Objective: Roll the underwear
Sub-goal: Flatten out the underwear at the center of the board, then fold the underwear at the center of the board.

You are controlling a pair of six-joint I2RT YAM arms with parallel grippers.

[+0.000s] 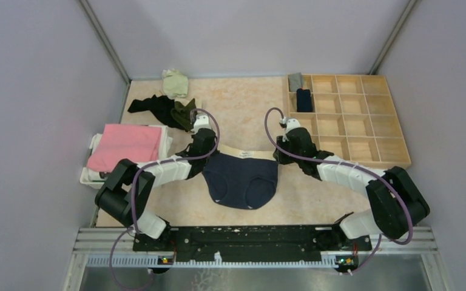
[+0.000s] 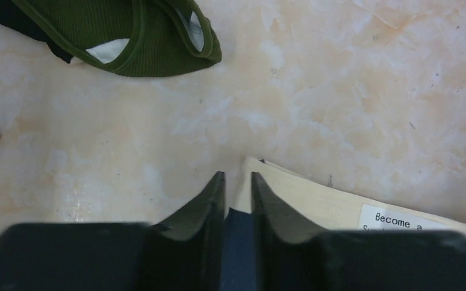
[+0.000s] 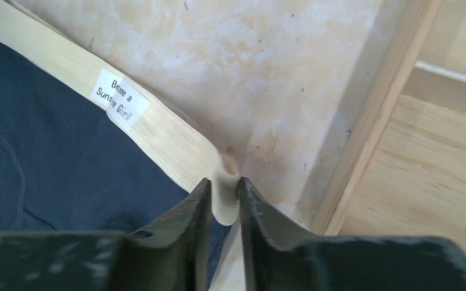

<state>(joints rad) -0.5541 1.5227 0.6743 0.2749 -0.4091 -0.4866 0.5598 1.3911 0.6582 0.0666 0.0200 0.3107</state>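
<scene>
On the table, between your two arms, the navy briefs lie spread flat, with the beige waistband on the far side. At its left corner the left gripper has navy cloth in its narrow gap, but you can't tell whether it grips. At the right corner the right gripper pinches the bunched waistband.

Both waistband corners of the navy briefs are hidden under the arms from overhead. Their label loses its second line behind the left gripper. Beyond them, the green underwear runs off the top edge.
</scene>
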